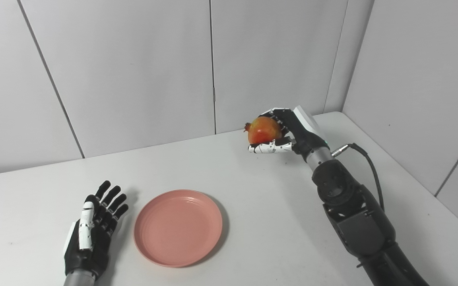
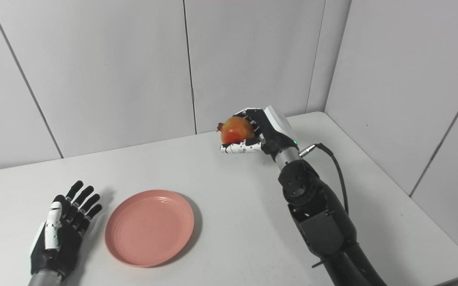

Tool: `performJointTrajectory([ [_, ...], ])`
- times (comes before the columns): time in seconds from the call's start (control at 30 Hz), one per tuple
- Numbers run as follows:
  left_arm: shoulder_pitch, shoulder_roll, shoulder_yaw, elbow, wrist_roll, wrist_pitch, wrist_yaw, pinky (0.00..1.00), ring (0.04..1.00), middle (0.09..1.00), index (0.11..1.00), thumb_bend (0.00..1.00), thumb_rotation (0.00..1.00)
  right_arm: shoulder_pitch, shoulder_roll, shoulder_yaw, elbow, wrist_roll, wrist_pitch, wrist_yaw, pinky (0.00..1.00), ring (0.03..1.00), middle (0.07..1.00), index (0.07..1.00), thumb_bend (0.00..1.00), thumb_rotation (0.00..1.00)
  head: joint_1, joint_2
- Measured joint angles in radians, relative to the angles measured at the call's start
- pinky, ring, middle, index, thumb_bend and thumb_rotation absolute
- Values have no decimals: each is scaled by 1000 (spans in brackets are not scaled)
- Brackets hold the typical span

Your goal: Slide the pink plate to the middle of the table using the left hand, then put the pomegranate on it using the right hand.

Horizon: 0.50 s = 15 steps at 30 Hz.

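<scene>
Plate point(image 1: 178, 227) lies mid-desk; left hand point(image 1: 92, 231) rests beside it, fingers spread, empty. Right hand point(image 1: 288, 133) clasps pomegranate point(image 1: 264, 130) aloft near far edge. Next: carry over plate, lower, release.

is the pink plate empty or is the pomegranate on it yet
Empty. The pink plate shows only its bare ridged inside; the pomegranate is held in the right hand, off to the plate's far right.

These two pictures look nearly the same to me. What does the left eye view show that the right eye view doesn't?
Only the left eye view cuts the table off at the lower right. Only the right eye view shows the table's near right corner. Both show that hand open beside the pink plate, and the right hand holding the pomegranate above the table.
</scene>
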Motion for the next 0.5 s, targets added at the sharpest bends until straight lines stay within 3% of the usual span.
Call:
performJointTrajectory([
  [0.13, 3, -16, -8, -13, 24, 6, 20, 876, 879, 894, 886, 361, 1000, 5, 25, 46, -55, -20, -1, 8, 465, 496, 529, 543, 431, 169, 17, 2],
  [0.2, 4, -22, -15, -20, 43, 13, 33, 878, 881, 895, 885, 368, 1000, 6, 38, 67, -75, -36, -3, 11, 458, 488, 521, 537, 437, 159, 64, 8],
  [0.3, 6, -31, -31, -29, 58, 19, 46, 876, 880, 893, 882, 380, 1000, 6, 58, 99, -81, -58, -14, 12, 427, 475, 515, 538, 442, 111, 92, 12],
  [0.5, 10, -53, -49, -43, 89, 27, 70, 867, 877, 889, 882, 409, 1000, 7, 99, 157, -74, -96, -44, 14, 405, 466, 511, 540, 450, 117, 172, 32],
])
